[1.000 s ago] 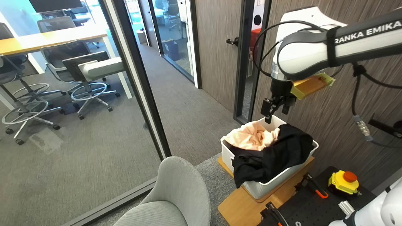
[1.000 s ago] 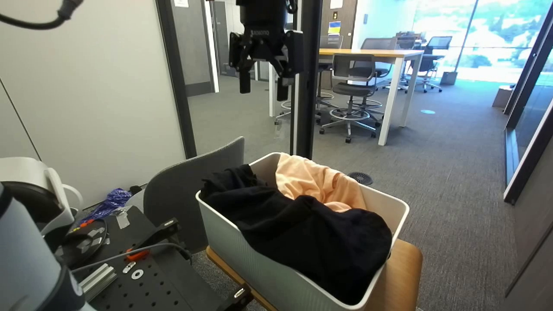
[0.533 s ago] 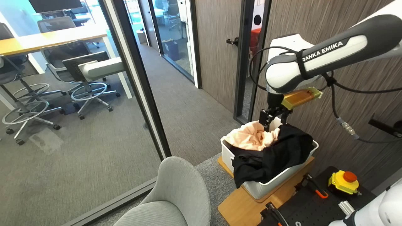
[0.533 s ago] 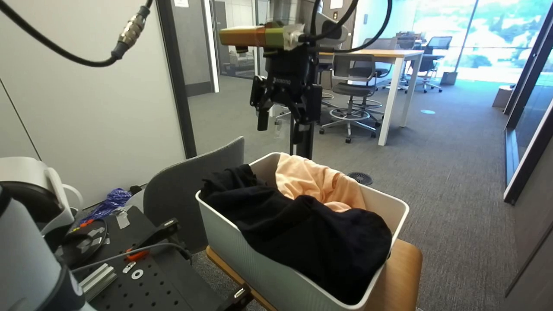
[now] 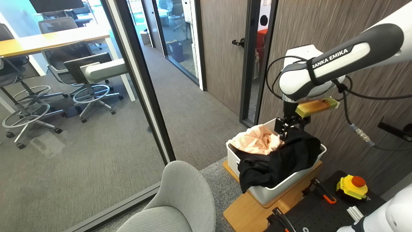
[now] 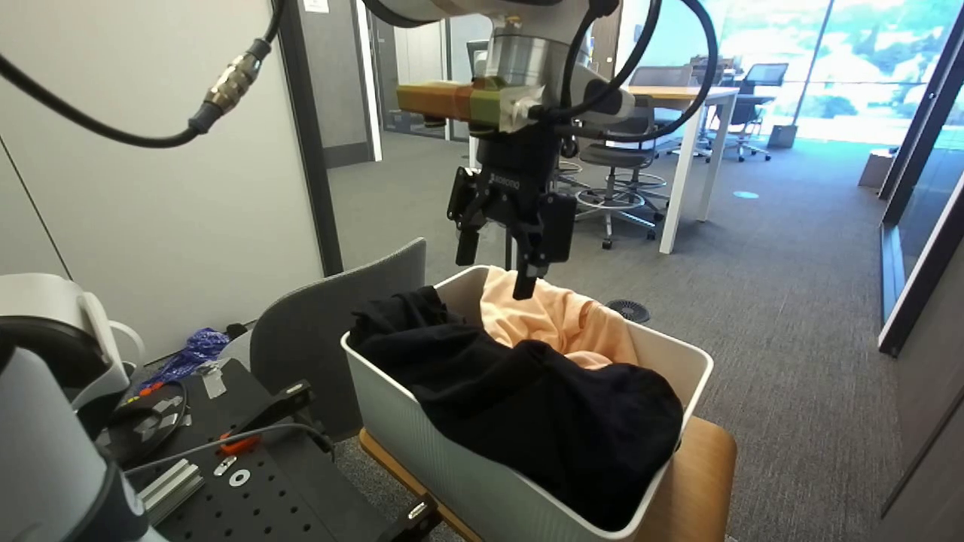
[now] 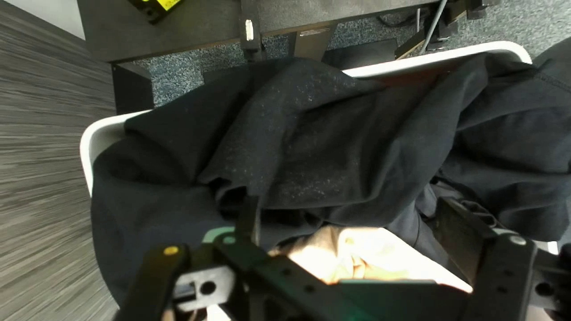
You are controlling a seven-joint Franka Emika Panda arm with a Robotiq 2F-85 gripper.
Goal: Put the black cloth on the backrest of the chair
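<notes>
The black cloth (image 5: 291,158) lies crumpled in a light bin and hangs over the rim on the chair side. It also shows in an exterior view (image 6: 527,406) and fills much of the wrist view (image 7: 334,151). The light-grey backrest of the chair (image 5: 191,185) stands beside the bin; its back side shows in an exterior view (image 6: 320,331). My gripper (image 6: 495,271) is open, pointing down just above the bin. In the wrist view the fingers (image 7: 352,223) are wide apart, with black folds and the peach cloth beyond them. I cannot tell whether a fingertip touches cloth.
The peach cloth (image 5: 257,140) lies in the same bin (image 6: 422,444), which sits on a wooden seat (image 5: 238,212). A black perforated board (image 5: 317,209) with clamps and a yellow-red stop button (image 5: 352,186) is near the robot base. A wood-panelled wall (image 5: 322,35) stands behind the arm.
My gripper has come down from well above the bin to just over the cloths, with a small sideways shift toward the black cloth. It stays open. The cloths, bin and chair have not moved.
</notes>
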